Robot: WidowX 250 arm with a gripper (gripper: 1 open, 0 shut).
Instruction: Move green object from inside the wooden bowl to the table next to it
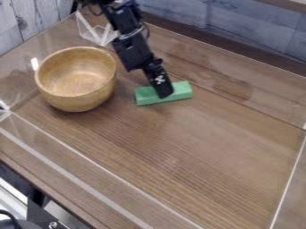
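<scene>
Green block (148, 96) lies beside the wooden bowl (74, 80)

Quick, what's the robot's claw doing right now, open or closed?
Gripper: over the green block, right of the bowl; whether it is open or closed can't be told.

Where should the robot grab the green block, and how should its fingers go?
I'd come down from above and pinch the green block across its narrow middle, one finger on each long side. It lies flat on the table, long and thin, so the short way across looks easiest to squeeze.
</scene>
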